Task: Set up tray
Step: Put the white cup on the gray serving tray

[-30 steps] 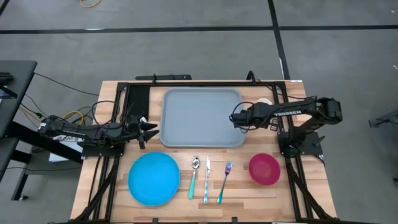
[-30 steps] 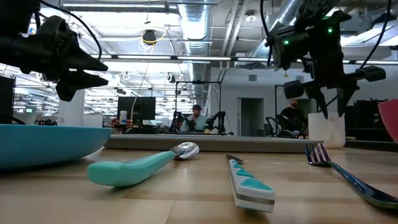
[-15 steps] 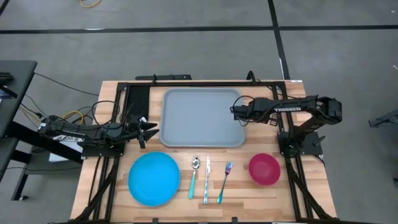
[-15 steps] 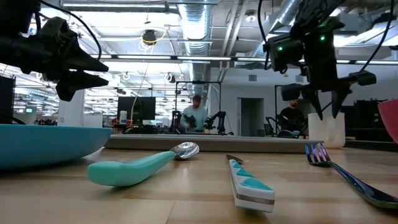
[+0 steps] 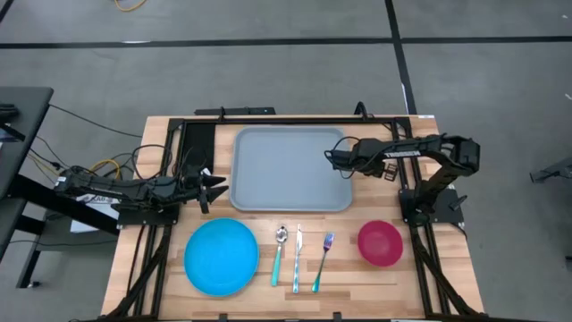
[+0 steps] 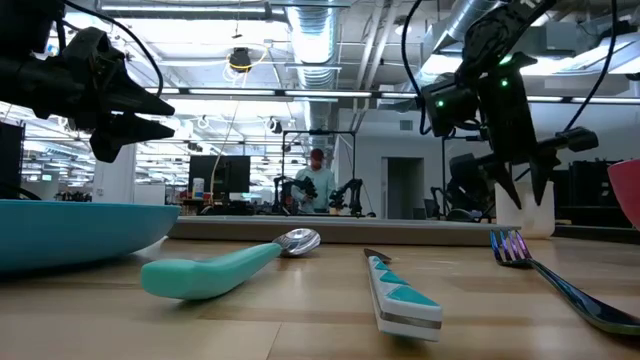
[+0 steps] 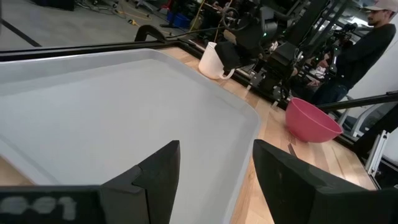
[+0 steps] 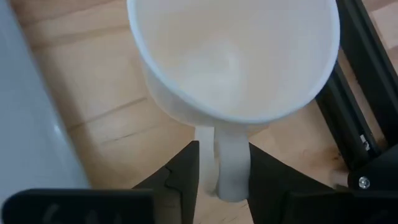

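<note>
The grey-blue tray (image 5: 290,170) lies flat on the table's far middle. A white cup (image 8: 233,59) stands by the tray's right far corner; in the high view my right arm (image 5: 402,154) hides it. My right gripper (image 8: 224,177) is open and points down over the cup, with one finger on each side of the cup's handle (image 8: 229,158). It also shows in the low view (image 6: 522,192). My left gripper (image 5: 214,188) is open and empty, level, just off the tray's left edge (image 7: 37,155). My right gripper comes at the cup's handle (image 8: 229,158) from above, one finger close on each side. I cannot tell whether the fingers touch it. The cup stands upright on the table.
On the near half of the table lie a round blue plate (image 5: 221,257), a teal spoon (image 5: 279,253), a knife (image 5: 298,259), a fork (image 5: 323,261) and a pink bowl (image 5: 380,242). People stand in the room beyond the table (image 6: 318,185).
My right gripper has gone toward the table's far edge and down, over the white cup, and its fingers now stand on either side of the handle. The arm now hides the cup in the high view.
</note>
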